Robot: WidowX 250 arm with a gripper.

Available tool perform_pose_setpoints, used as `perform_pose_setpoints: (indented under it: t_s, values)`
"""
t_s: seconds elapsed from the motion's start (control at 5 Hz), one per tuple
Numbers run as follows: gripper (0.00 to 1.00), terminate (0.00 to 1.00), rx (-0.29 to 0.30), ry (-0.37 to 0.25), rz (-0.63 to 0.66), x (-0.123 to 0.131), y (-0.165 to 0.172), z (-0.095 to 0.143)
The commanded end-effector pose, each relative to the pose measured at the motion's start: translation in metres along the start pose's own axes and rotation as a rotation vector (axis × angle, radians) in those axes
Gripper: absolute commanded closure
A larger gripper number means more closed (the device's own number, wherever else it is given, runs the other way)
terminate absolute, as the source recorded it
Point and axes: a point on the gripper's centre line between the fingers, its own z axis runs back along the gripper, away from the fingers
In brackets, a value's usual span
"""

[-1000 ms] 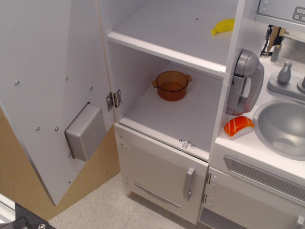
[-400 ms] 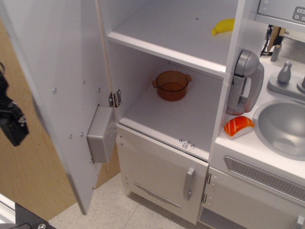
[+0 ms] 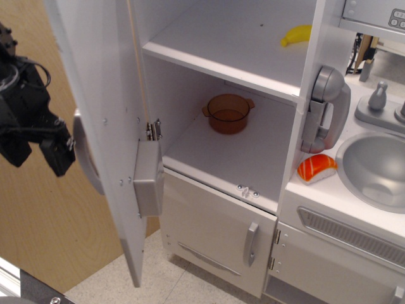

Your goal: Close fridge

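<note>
The fridge (image 3: 240, 158) is a tall white cabinet with white shelves, and its inside is exposed. Its large door (image 3: 104, 95) stands about half open and nearly edge-on to the camera, hinged at the left. The grey box of the dispenser (image 3: 149, 178) sticks out of the door's inner face. The grey vertical handle (image 3: 85, 158) peeks out from the outer face. My black gripper (image 3: 36, 158) is to the left of the door, against its outer side by the handle. Its fingers look spread and hold nothing.
An orange see-through pot (image 3: 228, 113) sits on the lower shelf and a yellow banana (image 3: 296, 35) on the upper shelf. The smaller lower door (image 3: 215, 228) is shut. To the right are a grey toy phone (image 3: 326, 107), a sushi piece (image 3: 316, 168) and a sink (image 3: 376, 168).
The large door has swung from wide open toward the cabinet. My gripper has come into view at the left and moved right and up behind the door.
</note>
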Motion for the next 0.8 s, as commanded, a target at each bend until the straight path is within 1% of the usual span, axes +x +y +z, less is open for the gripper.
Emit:
perform_pose_setpoints:
  t_s: [0.0, 0.2, 0.4, 0.6]
  values:
    - [0.0, 0.0, 0.026, -0.036, 0.03, 0.026, -0.003, 0.005]
    - [0.0, 0.0, 0.026, -0.043, 0.015, 0.031, -0.019, 0.001]
    - [0.0, 0.0, 0.007, -0.024, 0.018, 0.042, -0.036, -0.002]
    - [0.0, 0.0, 0.004, -0.024, 0.019, 0.054, -0.048, -0.007]
